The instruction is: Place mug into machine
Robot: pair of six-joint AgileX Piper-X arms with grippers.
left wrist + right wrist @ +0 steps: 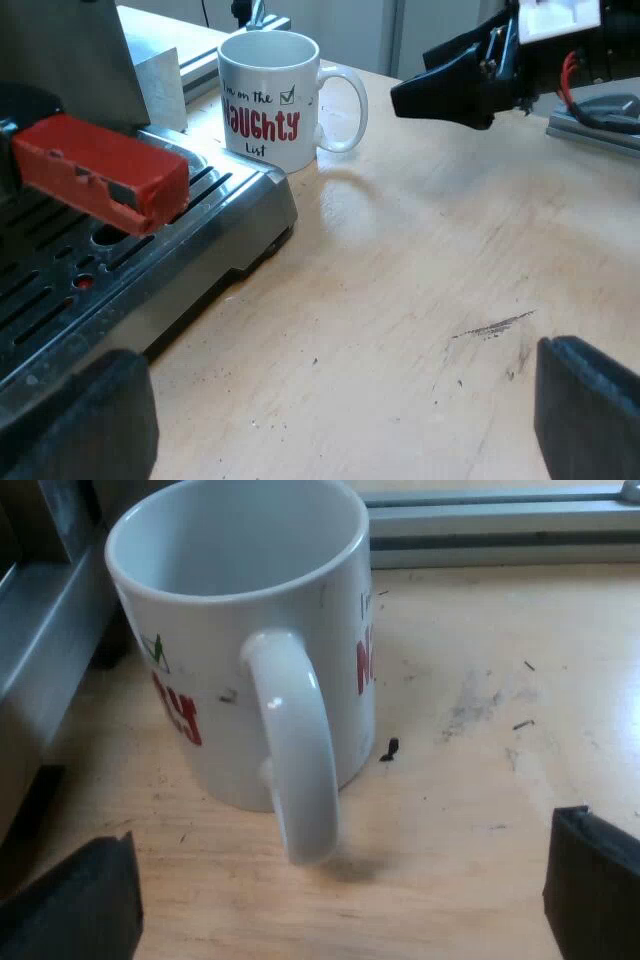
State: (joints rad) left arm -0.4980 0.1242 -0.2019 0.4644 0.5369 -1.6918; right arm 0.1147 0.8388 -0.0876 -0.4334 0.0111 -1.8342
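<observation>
Hanging low over the bench [480,780], the right claw [330,905] is spread wide, its two black fingers [70,905] far apart and nothing held between them. Just past it stands the mug [240,680], upright on the wood, white with red lettering, and empty as far as one can see inside. Its handle [295,750] is turned straight at the claw, pretty much lined up with the gap, but nothing touches it. A few dark specks [390,748] lie on the bench by the mug's foot, and a metal rail [500,525] runs along behind.

The left claw [330,415] is gaping too, gripping nothing, over bare bench just beside the machine [215,235]. From there you get the slotted tray [60,290] at the machine's front and the holder [100,170] with its red end poking out above it. The mug is not on the tray: it's on the bench right at the tray's corner, very close, can't tell if they actually touch. On the mug's far side from the machine the right claw sits near the handle, a little apart from it.
</observation>
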